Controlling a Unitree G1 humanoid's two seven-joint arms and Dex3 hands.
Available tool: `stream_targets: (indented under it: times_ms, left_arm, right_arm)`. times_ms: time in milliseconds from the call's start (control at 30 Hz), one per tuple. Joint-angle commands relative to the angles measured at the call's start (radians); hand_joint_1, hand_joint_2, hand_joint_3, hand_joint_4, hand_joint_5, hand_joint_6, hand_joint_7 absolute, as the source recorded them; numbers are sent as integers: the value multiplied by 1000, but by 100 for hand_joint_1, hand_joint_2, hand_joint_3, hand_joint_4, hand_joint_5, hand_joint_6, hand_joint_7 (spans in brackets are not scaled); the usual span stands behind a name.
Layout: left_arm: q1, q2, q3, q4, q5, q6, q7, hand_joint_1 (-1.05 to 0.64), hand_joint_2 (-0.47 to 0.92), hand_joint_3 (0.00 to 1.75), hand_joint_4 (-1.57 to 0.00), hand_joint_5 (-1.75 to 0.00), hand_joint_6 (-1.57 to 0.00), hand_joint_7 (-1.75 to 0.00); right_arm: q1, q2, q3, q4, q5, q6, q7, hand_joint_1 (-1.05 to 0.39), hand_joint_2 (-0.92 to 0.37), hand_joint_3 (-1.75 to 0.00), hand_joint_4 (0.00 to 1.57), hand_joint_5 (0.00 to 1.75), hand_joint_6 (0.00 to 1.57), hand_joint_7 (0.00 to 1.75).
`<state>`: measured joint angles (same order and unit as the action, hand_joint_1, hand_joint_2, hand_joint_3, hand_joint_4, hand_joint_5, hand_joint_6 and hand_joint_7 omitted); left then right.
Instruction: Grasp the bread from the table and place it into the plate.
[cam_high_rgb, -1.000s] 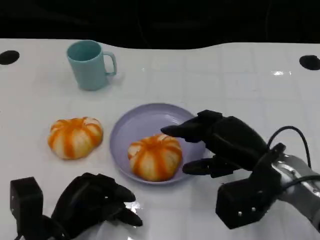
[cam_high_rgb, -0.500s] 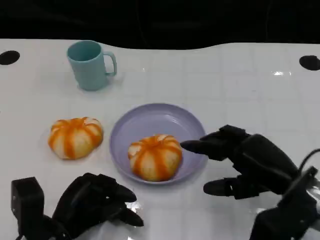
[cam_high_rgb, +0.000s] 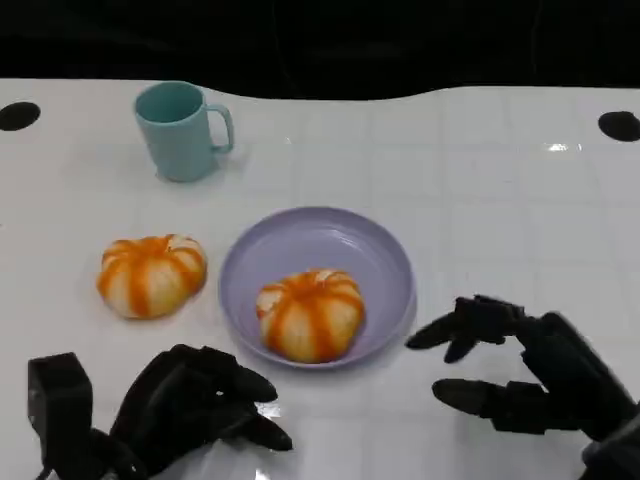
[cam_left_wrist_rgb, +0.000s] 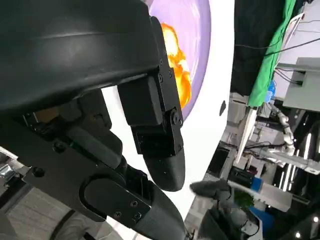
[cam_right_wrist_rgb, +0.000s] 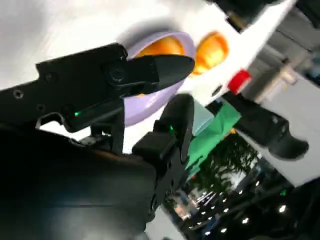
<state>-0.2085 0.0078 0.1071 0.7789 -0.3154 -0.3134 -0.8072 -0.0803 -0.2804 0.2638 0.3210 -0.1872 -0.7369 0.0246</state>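
Backing away from the plate (cam_high_rgb: 383, 262), the right hand (cam_high_rgb: 525, 375) has drawn off toward the robot since a second ago, when its fingers hovered close around the bread (cam_high_rgb: 309, 313) that now sits alone in the dish. That hand is closing and holds nothing, fingers pointing back at the plate's near rim, just apart from it; the gap suggests a release already made and a retreat meant to avoid nudging the bun. The bread lies in the part of the plate closest to both hands, ahead of the right hand's fingertips. The left hand (cam_high_rgb: 195, 405) hovers low over the counter (cam_high_rgb: 500, 200), fingers loosely curled and gripping nothing, with the plate just beyond its fingertips. A second bun (cam_high_rgb: 151, 274) lies on the counter beyond the left hand and outside the plate, so the job may have one more piece to go. Farther out from the left hand stands a teal mug (cam_high_rgb: 181, 130). The counter is glossy white with faint tile lines; beyond its far edge the room is dark.
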Motion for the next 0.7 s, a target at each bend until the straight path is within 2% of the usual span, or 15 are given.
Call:
stream_targets:
  times_ms: [33,233,367,700]
  left_arm:
    - [4,7,2,14,11,-16,7,-105,70,1,-157,-20,-157,-1]
    - [8,4,1,10,9,-13,7,-105,70,0,-157,-20,-157,-1]
    - [10,5,4,7,5,-15,2,-105,70,0,-157,-20,-157,-1]
    - [19,8,6,-17,-5,8,-2,-105,69,0,-157,-20,-157,-2]
  right_arm:
    - [64,24,-37,-38,150,56,85,-53,-92,-31,61,174,51,155]
    - [158,51,-78,-153,262,184,165,-56,-92,-34,63,175,47,166]
    - [221,79,-97,-224,327,260,201,-49,-92,-31,67,175,47,168]
    - [254,113,-137,-228,372,302,288,-51,-92,-27,73,175,55,175]
